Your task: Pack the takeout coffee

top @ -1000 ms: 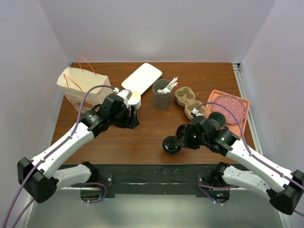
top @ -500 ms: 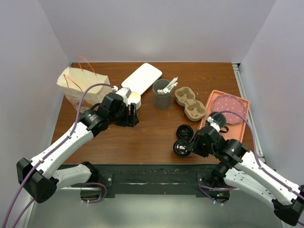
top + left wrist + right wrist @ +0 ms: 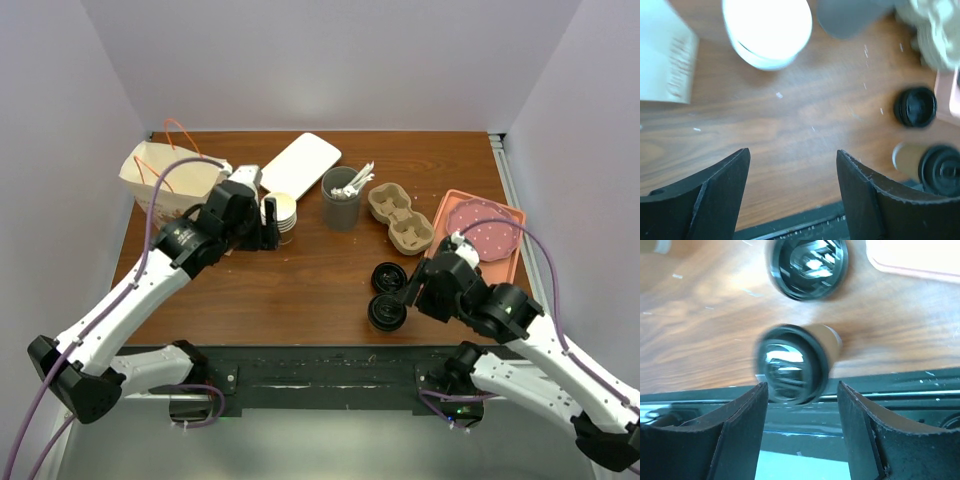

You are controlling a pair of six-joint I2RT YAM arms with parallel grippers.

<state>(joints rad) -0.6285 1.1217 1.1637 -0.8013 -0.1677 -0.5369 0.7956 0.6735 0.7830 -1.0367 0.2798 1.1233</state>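
Note:
The takeout coffee [image 3: 385, 312], a cream cup under a black lid, stands by the table's front edge; it also shows in the right wrist view [image 3: 792, 365] and the left wrist view [image 3: 935, 167]. My right gripper [image 3: 405, 293] is open just to its right, and its fingers [image 3: 801, 387] flank the lid's near side without gripping it. Over bare wood, my left gripper [image 3: 268, 236] is open and empty [image 3: 792, 160], beside the stack of lidless cups [image 3: 283, 212]. The paper bag [image 3: 165, 180] stands open at the back left.
A loose black lid [image 3: 388, 275] lies just behind the coffee. A dark grey utensil cup [image 3: 340, 197], a cardboard cup carrier [image 3: 400, 215] and a white flat lid [image 3: 298, 165] sit at the back. A pink tray [image 3: 455, 197] lies at the right.
My right gripper carried the coffee rightward along the front edge, opened and let it go. My left gripper moved back and left toward the cup stack and bag.

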